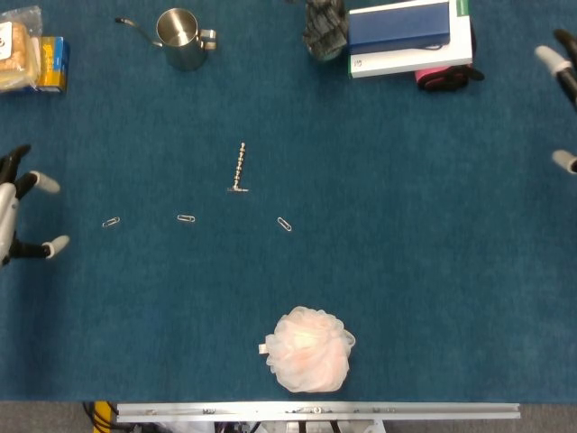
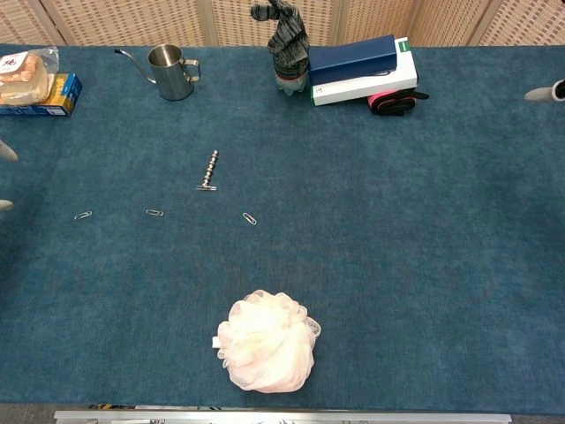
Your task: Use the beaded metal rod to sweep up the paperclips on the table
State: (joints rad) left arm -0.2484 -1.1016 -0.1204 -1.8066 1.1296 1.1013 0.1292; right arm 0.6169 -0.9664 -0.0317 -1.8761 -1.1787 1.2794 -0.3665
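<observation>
The short beaded metal rod with a crossbar foot [image 1: 239,168] lay untouched near the middle of the blue-covered counter [image 1: 433,271], and the three small wire paperclips, left [image 1: 111,222], middle [image 1: 186,218] and right [image 1: 284,224], lay well apart in a loose row just below it, none gathered. The left hand [image 1: 16,216] showed at the left edge with fingers spread and holding nothing, while of the right hand [image 1: 563,99] only a few separated fingertips appeared at the right edge, also empty. Judged from this layout, the task had not begun: the rod remained to be grasped and all three clips remained to be swept together.
</observation>
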